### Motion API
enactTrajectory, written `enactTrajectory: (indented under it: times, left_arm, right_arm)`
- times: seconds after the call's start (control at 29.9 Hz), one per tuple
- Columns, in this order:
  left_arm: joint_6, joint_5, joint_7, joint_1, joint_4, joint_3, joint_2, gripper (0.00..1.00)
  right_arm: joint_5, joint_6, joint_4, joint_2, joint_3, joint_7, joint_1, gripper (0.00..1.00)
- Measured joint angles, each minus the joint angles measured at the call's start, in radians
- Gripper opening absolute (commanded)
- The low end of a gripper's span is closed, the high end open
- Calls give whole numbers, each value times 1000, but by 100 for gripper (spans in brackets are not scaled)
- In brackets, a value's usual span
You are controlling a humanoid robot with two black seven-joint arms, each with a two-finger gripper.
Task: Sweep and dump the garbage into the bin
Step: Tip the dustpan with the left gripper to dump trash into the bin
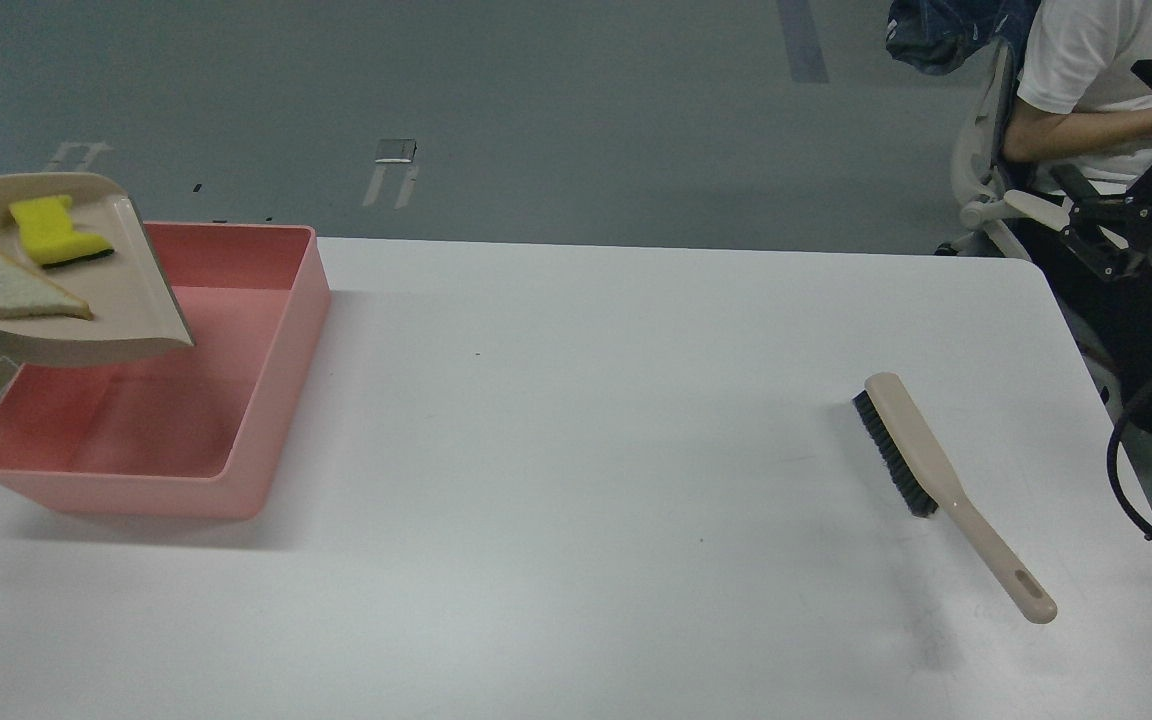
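Note:
The beige dustpan (106,330) hangs over the far left part of the pink bin (266,400), its lip tilted down toward the bin's inside. Its handle runs off the left edge. In the pan lie the garbage: a yellow sponge piece with dark green backing (51,232) and an off-white wedge-shaped scrap (21,292). The bin's floor shows nothing in it. My left gripper is out of view beyond the left edge. My right gripper (1086,225) is raised off the table's right edge, its two dark fingers apart and holding nothing.
The beige hand brush (921,450) with black bristles lies on the white table (576,480) at the right, handle toward the front right. A seated person (1086,80) on a chair is behind the table's far right corner.

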Motion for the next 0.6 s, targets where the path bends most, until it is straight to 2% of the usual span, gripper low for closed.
enactTrajectory:
  times: [0.2, 0.4, 0.6]
  left_arm:
    - [-6, 198, 0, -33, 1, 2, 57, 20]
    - [-9, 407, 0, -134, -18, 5, 97, 21]
    - [-49, 473, 2, -168, -96, 5, 153, 21]
  right_arm:
    - [10, 0, 13, -3, 20, 0, -1, 99]
    - [12, 0, 14, -3, 26, 0, -2, 99]
    - [50, 0, 9, -1, 26, 1, -2, 99]
